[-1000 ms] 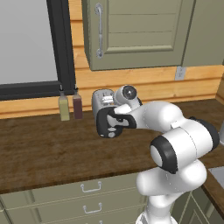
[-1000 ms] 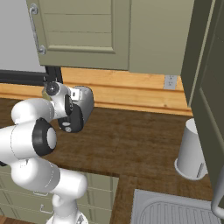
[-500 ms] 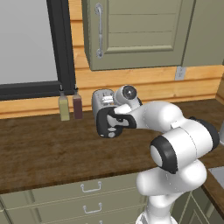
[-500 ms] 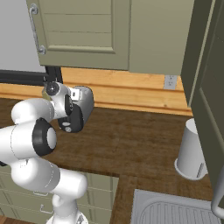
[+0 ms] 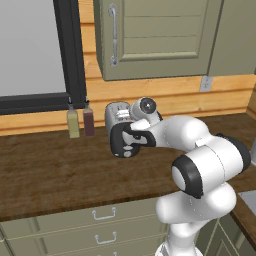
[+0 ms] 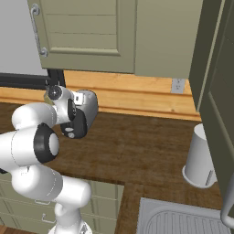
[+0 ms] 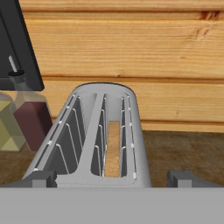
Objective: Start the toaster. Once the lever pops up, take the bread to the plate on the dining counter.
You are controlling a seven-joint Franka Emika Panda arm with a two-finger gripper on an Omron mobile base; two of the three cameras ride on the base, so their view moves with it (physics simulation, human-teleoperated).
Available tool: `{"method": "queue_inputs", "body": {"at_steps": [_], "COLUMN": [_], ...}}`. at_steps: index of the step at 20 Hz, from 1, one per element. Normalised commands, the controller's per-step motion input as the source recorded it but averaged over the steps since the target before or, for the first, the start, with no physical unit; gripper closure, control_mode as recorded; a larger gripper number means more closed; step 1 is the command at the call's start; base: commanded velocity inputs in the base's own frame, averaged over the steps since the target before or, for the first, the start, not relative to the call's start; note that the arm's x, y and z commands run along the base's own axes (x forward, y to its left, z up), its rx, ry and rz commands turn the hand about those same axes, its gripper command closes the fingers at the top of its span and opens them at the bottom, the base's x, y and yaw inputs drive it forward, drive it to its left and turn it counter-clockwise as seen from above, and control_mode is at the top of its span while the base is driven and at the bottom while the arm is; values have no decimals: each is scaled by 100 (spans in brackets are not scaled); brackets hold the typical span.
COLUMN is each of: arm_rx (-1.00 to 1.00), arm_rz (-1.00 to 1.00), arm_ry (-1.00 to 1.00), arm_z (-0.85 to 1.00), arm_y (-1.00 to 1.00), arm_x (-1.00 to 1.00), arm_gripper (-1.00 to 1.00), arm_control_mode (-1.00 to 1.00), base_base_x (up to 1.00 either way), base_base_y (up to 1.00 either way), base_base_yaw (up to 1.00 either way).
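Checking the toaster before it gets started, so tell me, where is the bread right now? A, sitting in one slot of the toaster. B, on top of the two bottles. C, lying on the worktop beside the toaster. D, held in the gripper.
A: in the hand view the bread stands down inside the right-hand slot of the toaster, and the open gripper holds nothing.

The rounded silver metal toaster [image 7: 103,135] looked brushed and shiny; the dark brown worktop [image 5: 50,170] showed matt wood grain.
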Motion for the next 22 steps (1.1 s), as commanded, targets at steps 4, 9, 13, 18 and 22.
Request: {"method": "queue_inputs", "body": {"at_steps": [4, 9, 13, 18, 22], "arm_rx": [0, 0, 0, 0, 0], "arm_rz": [0, 0, 0, 0, 0], "arm_ry": [0, 0, 0, 0, 0], "arm_z": [0, 0, 0, 0, 0], "arm_y": [0, 0, 0, 0, 0], "arm_x": [0, 0, 0, 0, 0], "arm_gripper": [-100, -100, -100, -100, -100], "arm_control_mode": [-100, -100, -100, -100, -100], "base_base_x": [0, 0, 0, 0, 0], "base_base_y": [0, 0, 0, 0, 0], "base_base_yaw": [0, 0, 0, 0, 0]}}
